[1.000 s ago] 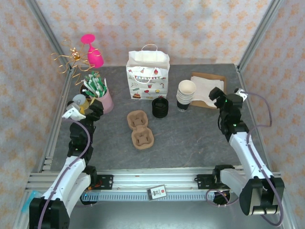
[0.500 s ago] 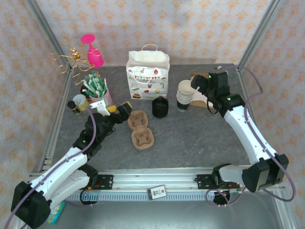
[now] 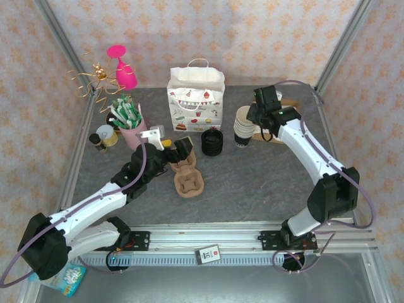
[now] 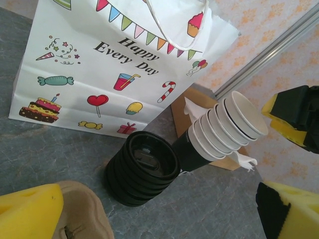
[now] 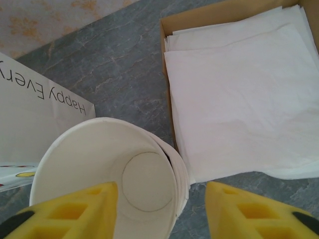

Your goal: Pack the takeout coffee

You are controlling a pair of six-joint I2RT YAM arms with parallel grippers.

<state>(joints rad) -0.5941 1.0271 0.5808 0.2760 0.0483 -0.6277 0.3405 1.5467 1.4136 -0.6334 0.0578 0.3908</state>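
Matt paper gift bag (image 4: 75, 64), glossy black plastic lids (image 4: 144, 162), rough pulp carrier (image 3: 189, 184), paper napkins (image 5: 239, 89)

A white party bag (image 3: 196, 101) stands at the back of the tabletop (image 3: 265, 189); before it, stacked black lids (image 3: 212, 142) sit beside stacked cream-rimmed cups (image 3: 243, 130), a pulp carrier (image 3: 187, 172) nearer

A stack of cream-white paper cups (image 5: 99, 159) stands on the grey stone counter (image 5: 124, 64). The right claw (image 5: 162, 204) is parted across the stack's right rim, one yellow finger over the cup mouth and the other outside. Right of the stack, white paper napkins (image 5: 239, 99) lie in a brown cardboard tray (image 5: 199, 17). Left of it is a white printed paper bag (image 5: 35, 109).
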